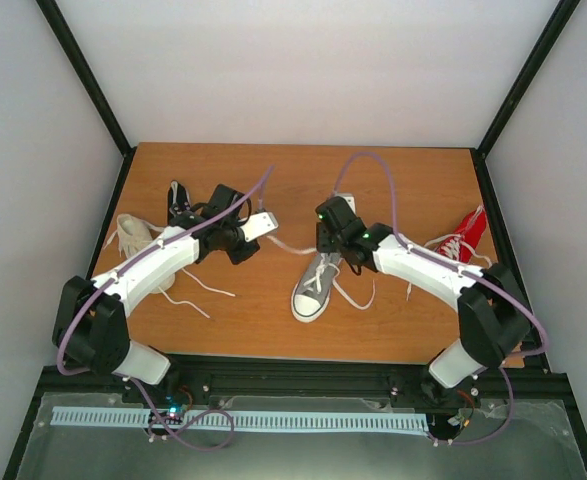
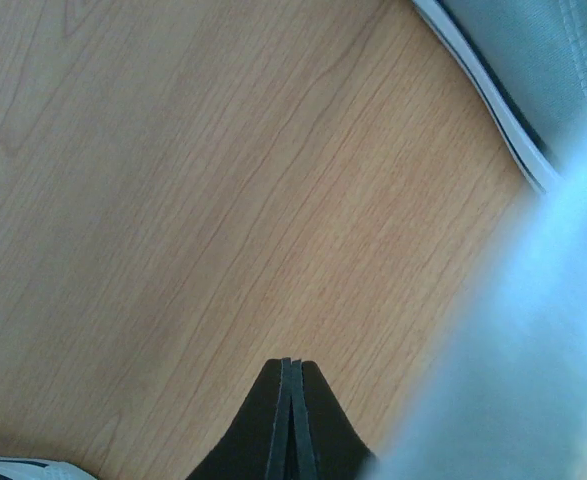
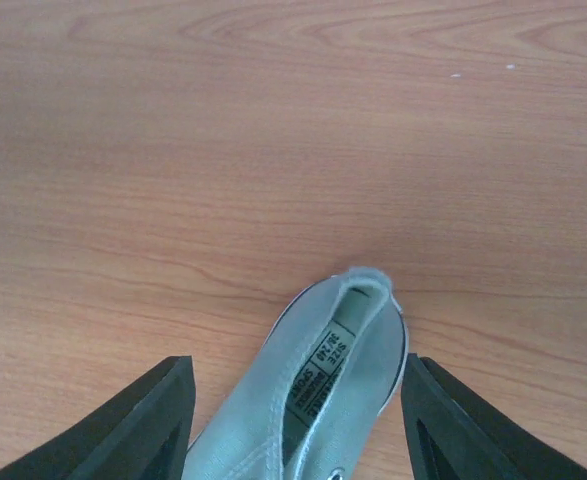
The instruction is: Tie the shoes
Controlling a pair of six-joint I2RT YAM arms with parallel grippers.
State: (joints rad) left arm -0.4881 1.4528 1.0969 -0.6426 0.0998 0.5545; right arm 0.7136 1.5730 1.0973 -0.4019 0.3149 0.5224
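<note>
The grey shoe [image 1: 316, 288] lies mid-table with its white toe cap toward me and one white lace [image 1: 358, 296] loose on the wood and the other running up to my left gripper. My right gripper [image 1: 333, 238] is open above its heel. In the right wrist view the gripper [image 3: 298, 362] has the heel opening [image 3: 333, 370] between its two black fingers [image 3: 148, 420], apart from both. My left gripper [image 1: 245, 238] is to the shoe's left. In its wrist view the fingers [image 2: 291, 372] are shut with nothing visible between them, over bare wood, and the grey shoe's side [image 2: 533, 70] is at the upper right.
A black shoe [image 1: 179, 203] and a cream shoe [image 1: 133, 240] lie at the left under my left arm. A red shoe [image 1: 465, 238] lies at the right. A pale blur [image 2: 533, 360] fills the right of the left wrist view. Black frame posts border the table.
</note>
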